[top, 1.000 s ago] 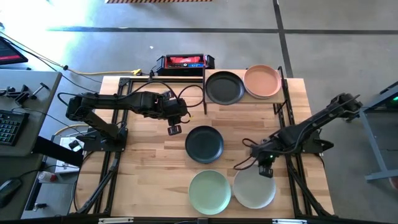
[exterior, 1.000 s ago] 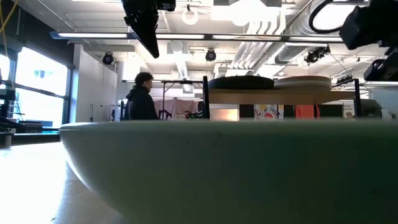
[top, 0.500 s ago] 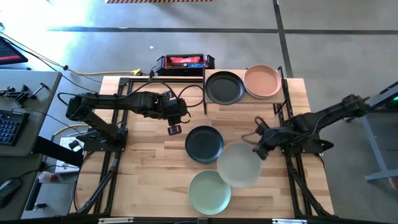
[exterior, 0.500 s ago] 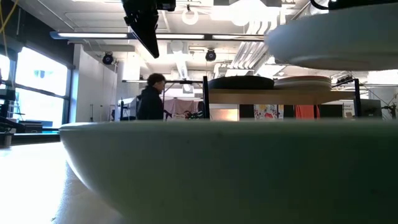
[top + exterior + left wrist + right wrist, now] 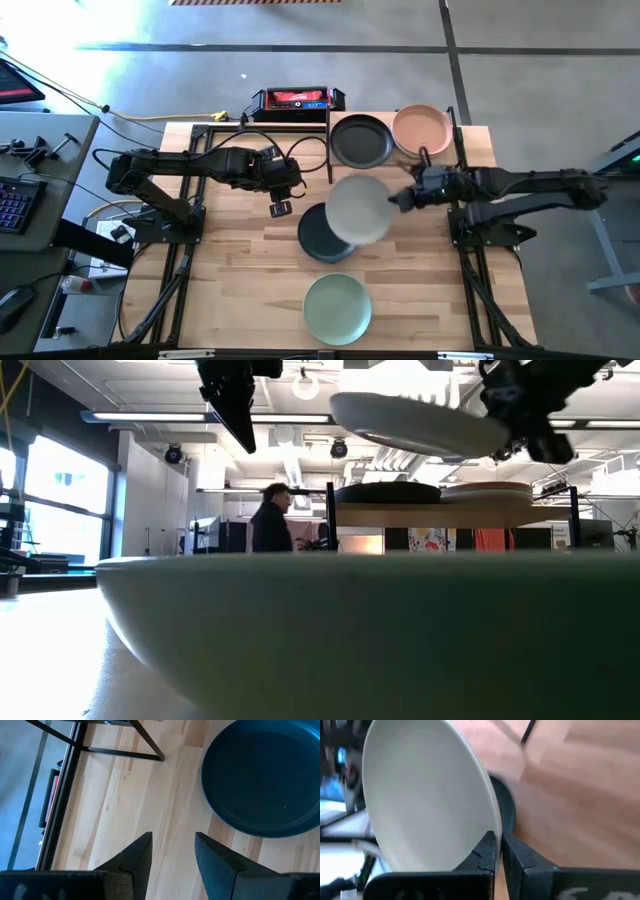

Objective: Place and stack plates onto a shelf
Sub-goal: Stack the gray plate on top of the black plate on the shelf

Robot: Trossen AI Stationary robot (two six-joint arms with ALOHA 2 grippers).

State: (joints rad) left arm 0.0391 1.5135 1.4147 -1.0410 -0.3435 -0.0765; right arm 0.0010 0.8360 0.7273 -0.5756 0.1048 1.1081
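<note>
The right gripper [image 5: 397, 199] is pinched tight on the rim of a cream plate [image 5: 359, 208], a smooth matte disc with a shallow upturned edge, held in the air above the slatted wooden table [image 5: 230, 280]. From overhead it covers part of the dark plate [image 5: 318, 240] lying flat below it, so only that plate's near and left arc shows. In the right wrist view the cream plate [image 5: 420, 800] fills much of the left half of the picture, tilted, with the two dark fingers [image 5: 492, 852] closed on its edge and everything behind it smeared.

On the shelf [image 5: 460, 150], a small light-wood board on thin black posts at the table's far edge, sit a black plate [image 5: 361, 140] and a peach plate [image 5: 421, 130] side by side. A pale green plate [image 5: 337, 308] lies alone near the front edge; in the low view its rim [image 5: 340, 630] blocks nearly everything at table level.

The left gripper [image 5: 280, 208] hangs over bare wood left of the dark plate, fingers [image 5: 137, 855] spread and holding nothing.

A red and black box [image 5: 297, 99] sits behind the table, and a person [image 5: 272, 520] stands far back in the room
</note>
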